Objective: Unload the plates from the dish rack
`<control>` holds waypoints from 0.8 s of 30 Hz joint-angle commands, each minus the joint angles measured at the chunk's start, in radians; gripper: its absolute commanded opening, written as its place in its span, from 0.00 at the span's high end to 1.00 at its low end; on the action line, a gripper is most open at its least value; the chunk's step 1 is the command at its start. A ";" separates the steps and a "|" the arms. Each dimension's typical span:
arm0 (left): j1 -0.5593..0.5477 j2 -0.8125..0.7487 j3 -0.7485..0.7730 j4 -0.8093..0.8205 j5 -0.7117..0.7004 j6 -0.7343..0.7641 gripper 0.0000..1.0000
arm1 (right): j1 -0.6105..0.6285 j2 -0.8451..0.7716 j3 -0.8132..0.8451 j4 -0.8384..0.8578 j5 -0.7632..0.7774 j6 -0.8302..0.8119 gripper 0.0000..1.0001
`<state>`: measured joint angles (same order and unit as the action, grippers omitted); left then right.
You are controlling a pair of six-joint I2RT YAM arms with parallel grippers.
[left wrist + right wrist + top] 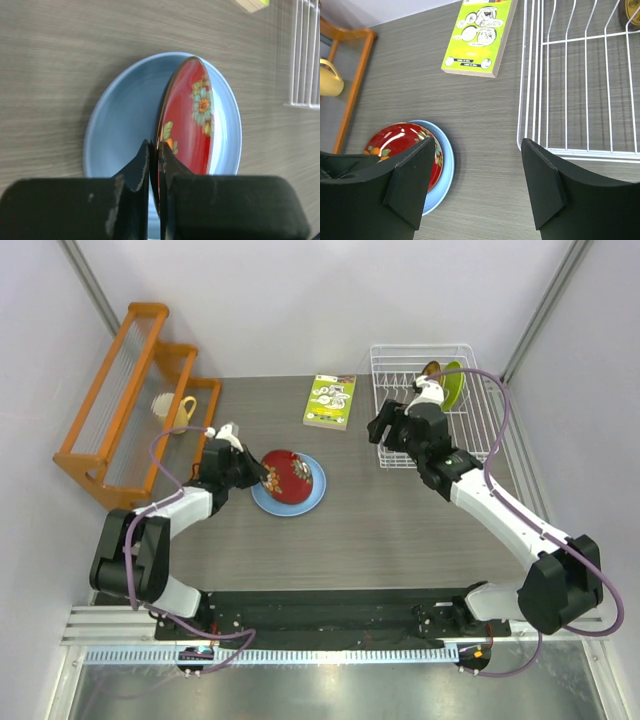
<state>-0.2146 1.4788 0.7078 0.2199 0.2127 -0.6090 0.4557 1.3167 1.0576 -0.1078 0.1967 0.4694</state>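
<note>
Near edge: both arm bases are bolted to a black base plate [330, 612]. Purple cables [504, 405] are run along the arms.

Surface: the table [360, 540] is dark grey woodgrain with a matte finish.

Left gripper [154, 155]: jaws are clamped on the near rim of the dark-red floral plate [192, 125]. The plate is held tilted over the light-blue plate [117, 115], which lies flat on the table under and ahead of these jaws. Whether the red plate's far edge touches the blue one cannot be told.

Right gripper [477, 180]: jaws are set wide apart above bare table. The two stacked plates are seen down-left of these jaws. The dish rack [580, 75], white wire, stands just ahead and to the right of them, with its near-left corner closest. The lime-green plate [456, 388] and brown plate [433, 370] are stood upright at the rack's far end, well beyond the right jaws.

A booklet [480, 35] is laid flat ahead-left of the right jaws, beside the rack but apart from it. Its cover is lime green with white round cartoon pictures. The print is too small to be read.

Far left of both sets of jaws, an orange wooden rack [130, 390] is placed with a yellow mug [182, 408] inside its frame.

Room: plain pale walls [300, 300] close in on three sides, with grey metal posts at the far corners.
</note>
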 commanded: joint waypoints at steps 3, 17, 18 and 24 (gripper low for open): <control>0.018 0.081 -0.007 0.127 0.065 -0.001 1.00 | -0.026 -0.043 -0.013 0.007 0.004 -0.018 0.25; 0.018 0.114 0.035 0.026 0.074 0.018 0.41 | -0.106 0.024 0.083 -0.081 0.177 -0.139 0.25; 0.018 0.103 0.038 0.016 0.067 0.026 0.36 | -0.110 0.044 0.094 -0.082 0.208 -0.168 0.25; 0.018 0.023 0.068 -0.091 -0.008 0.077 0.03 | -0.170 0.142 0.202 -0.081 0.320 -0.262 0.24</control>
<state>-0.2001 1.5860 0.7338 0.2134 0.2729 -0.5873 0.3183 1.4094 1.1633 -0.2108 0.3931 0.3061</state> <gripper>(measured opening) 0.923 0.760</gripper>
